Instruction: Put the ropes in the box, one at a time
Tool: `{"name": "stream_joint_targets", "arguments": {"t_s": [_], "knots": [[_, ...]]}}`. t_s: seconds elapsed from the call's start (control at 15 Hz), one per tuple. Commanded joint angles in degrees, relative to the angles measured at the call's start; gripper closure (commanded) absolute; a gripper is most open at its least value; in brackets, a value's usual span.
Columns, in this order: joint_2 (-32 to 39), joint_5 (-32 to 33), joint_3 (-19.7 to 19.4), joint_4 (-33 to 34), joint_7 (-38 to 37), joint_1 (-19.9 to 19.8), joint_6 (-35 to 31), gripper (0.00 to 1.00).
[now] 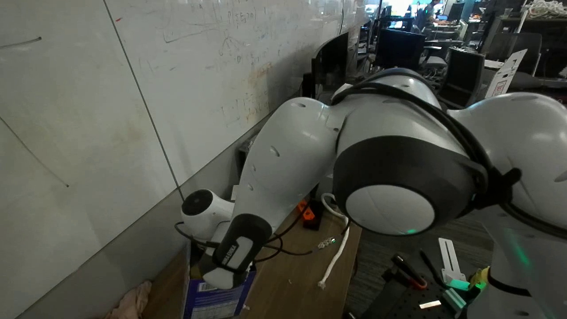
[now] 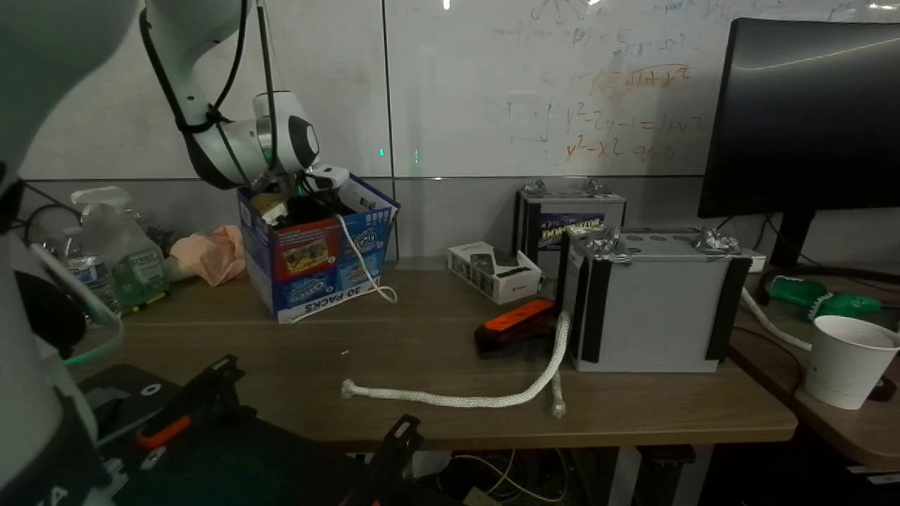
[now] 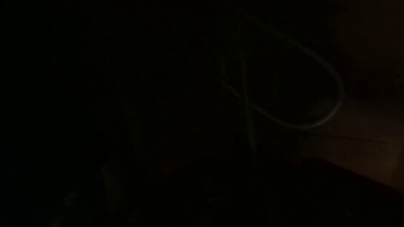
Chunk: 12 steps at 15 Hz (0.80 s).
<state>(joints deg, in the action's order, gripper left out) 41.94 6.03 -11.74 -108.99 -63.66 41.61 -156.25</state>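
The gripper (image 2: 316, 202) is sitting down inside the box (image 2: 260, 249), its fingertips hiding behind the printed walls. Its jaws are standing pressed together; whether they are pinching any rope I cannot tell, the wrist view showing little but darkness and a dim, curving loop of pale cord (image 3: 340, 91). The arm (image 2: 232, 151) is leaning over from above. The box is standing upright on the table (image 2: 415, 348), and a thin white cord (image 2: 358, 253) is hanging over its rim, the lower bend lying just beside it. In both exterior views a thicker white rope (image 2: 464, 402) is lying on the table, well apart from the box. In an exterior view its length is bending round toward the corner of a grey unit (image 2: 654, 309), and a second white end (image 2: 557, 402) is poking out by that bend; whether the two are joining up I cannot tell. An orange-and-black object (image 2: 517, 323) is resting just beside the unit, and a small white carton (image 2: 485, 277) is lying behind that
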Motion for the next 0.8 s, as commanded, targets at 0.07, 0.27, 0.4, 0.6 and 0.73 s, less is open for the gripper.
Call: {"name": "stream_joint_targets", "arguments": {"t_s": [0.07,0.27,0.4,0.6,0.73], "knots": [[-2.39,5.15,-5.42,-3.37,-5.81,3.12,0.91,0.99],[-3.06,9.12,-9.51,-3.86,-10.08,5.58,1.83,0.99],[-4.64,11.72,-11.90,-4.46,-13.14,7.15,2.67,0.99],[-9.38,14.36,-12.54,-5.82,-16.34,7.79,3.80,0.99],[-14.33,15.74,-10.89,-7.72,-15.59,6.78,4.08,0.99]]}}
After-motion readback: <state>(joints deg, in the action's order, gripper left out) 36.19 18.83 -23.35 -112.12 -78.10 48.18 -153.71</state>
